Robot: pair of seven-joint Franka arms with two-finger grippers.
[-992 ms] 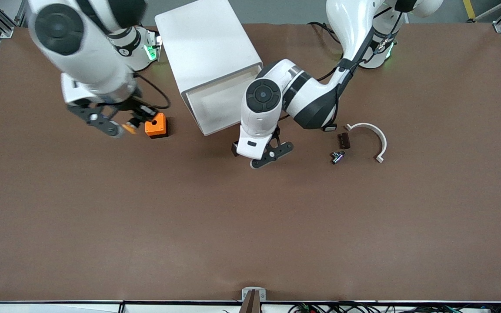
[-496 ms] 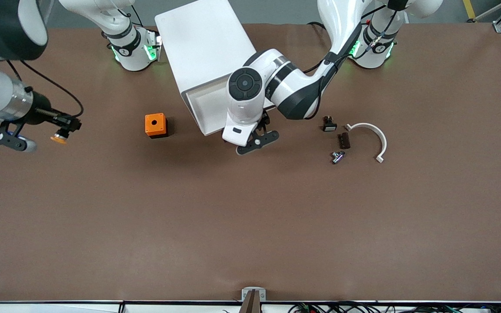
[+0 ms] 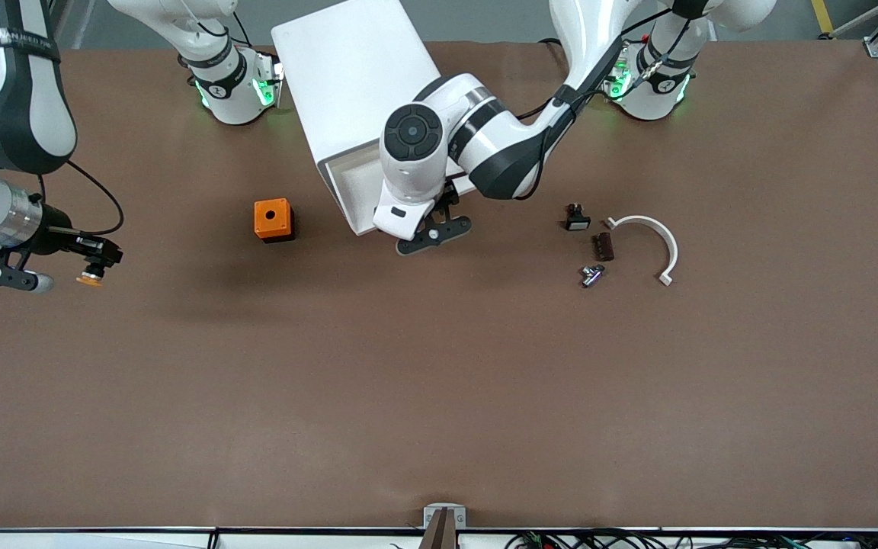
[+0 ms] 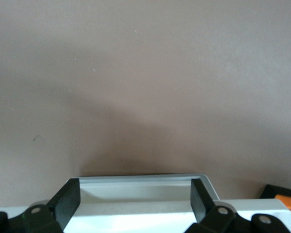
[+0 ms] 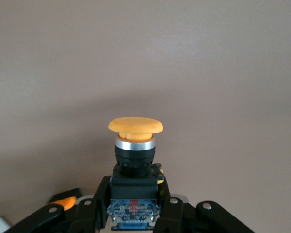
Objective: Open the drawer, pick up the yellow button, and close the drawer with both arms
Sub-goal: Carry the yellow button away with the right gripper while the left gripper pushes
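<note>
The right pincer (image 3: 91, 268) is pinched on the black body of the small push-button with the flat round orange-yellow cap (image 5: 135, 126), holding it above bare brown worktop (image 3: 439, 396) toward the right arm's end of the table. The button looks light and rigid, a hard plastic part with a metal collar under the cap; the squared black body gives flat faces for the fingers, a better hold than the smooth domed cap, which would likely slip. It should tolerate firm squeezing. The left pincer (image 3: 434, 233) stands spread wide, its black fingers (image 4: 65, 200) on either side of the front edge of the shallow off-white uppermost drawer (image 3: 363, 179), which is pulled out of the big white rounded-corner cabinet (image 3: 355, 76). That drawer appears thin-walled, stiff and light, and should slide easily; pushing squarely on the middle of its front lip would probably keep it from skewing. The orange cube with a hole (image 3: 272, 219) sits on the worktop beside the cabinet, toward the right arm's end, apart from both pincers.
</note>
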